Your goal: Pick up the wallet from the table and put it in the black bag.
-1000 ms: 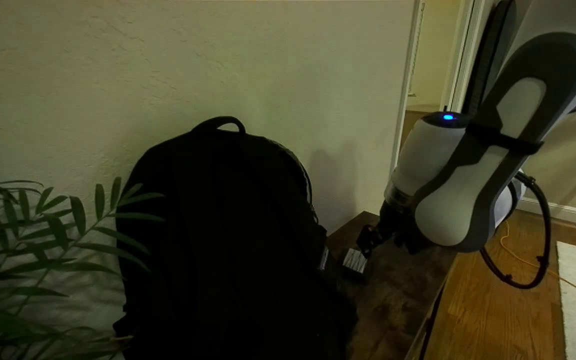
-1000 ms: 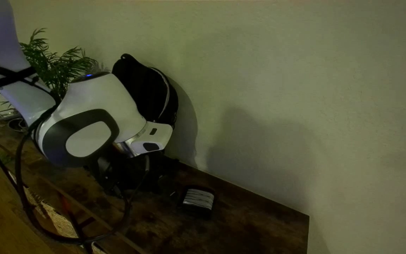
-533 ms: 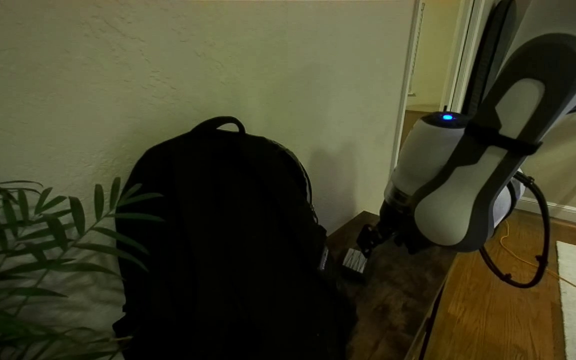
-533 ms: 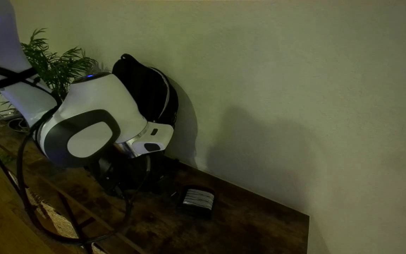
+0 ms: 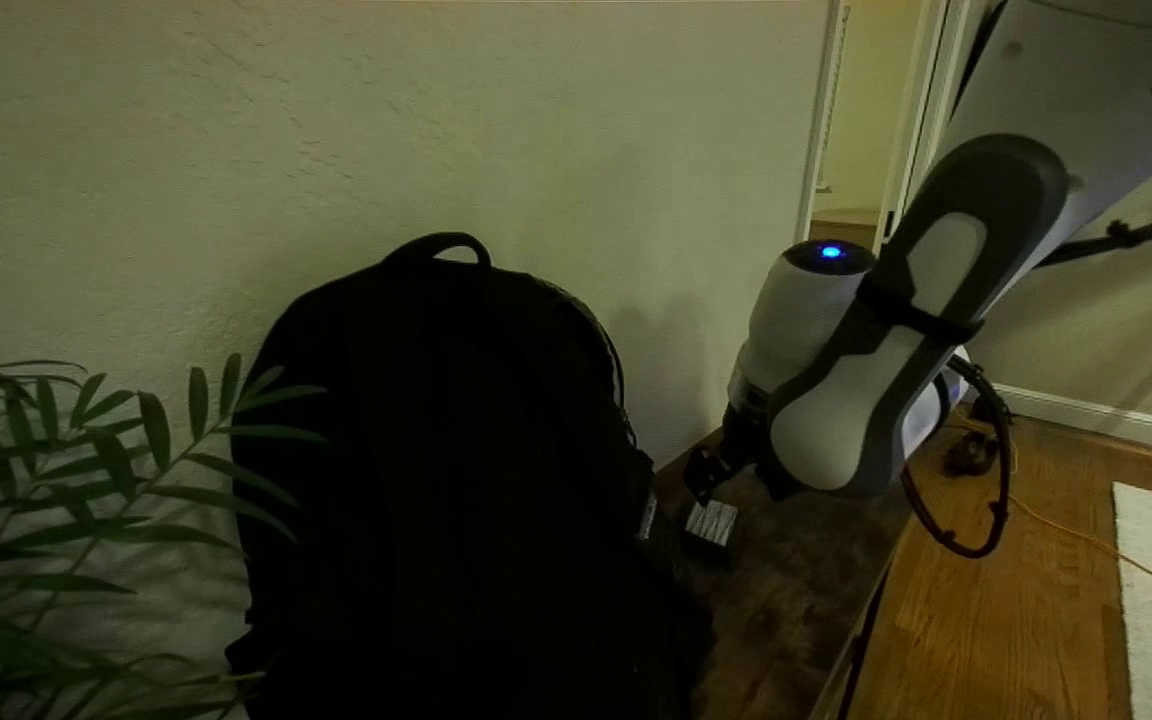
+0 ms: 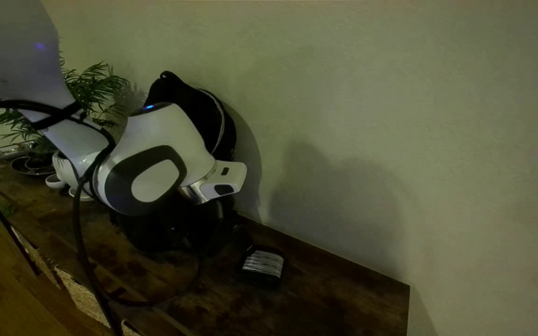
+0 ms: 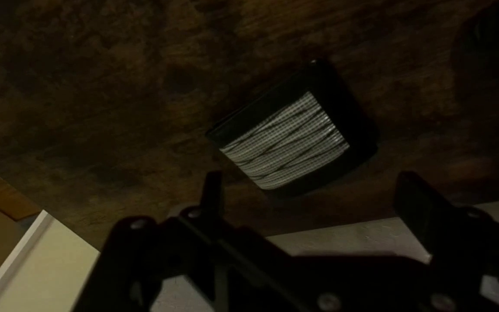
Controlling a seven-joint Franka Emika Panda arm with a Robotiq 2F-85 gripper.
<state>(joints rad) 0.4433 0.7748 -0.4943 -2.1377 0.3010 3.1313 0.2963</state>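
Note:
The wallet (image 7: pixel 285 143) lies flat on the dark brown table (image 7: pixel 102 91), black-edged with a pale grey striped patch. It shows in both exterior views too, just beside the base of the bag. My gripper (image 7: pixel 310 180) is open, its fingers (image 7: pixel 212 193) spread wider than the wallet with nothing held. In the wrist view the wallet appears beyond the fingertips and mostly between them, apart from both. An exterior view has the gripper (image 5: pixel 704 485) above and close to the wallet (image 5: pixel 711 522). The large black bag (image 5: pixel 446 480) stands upright against the wall; its opening cannot be made out.
A leafy plant (image 5: pixel 126 480) stands on the far side of the bag. White cups (image 6: pixel 55 181) sit on the table behind the arm. The wall (image 6: pixel 343 116) runs along the table's back edge. A black cable loop (image 6: pixel 80 233) hangs from the arm.
The arm has swung toward the bag and wallet, moving left in an exterior view and right in the opposite-facing picture. Wallet and bag have stayed put.

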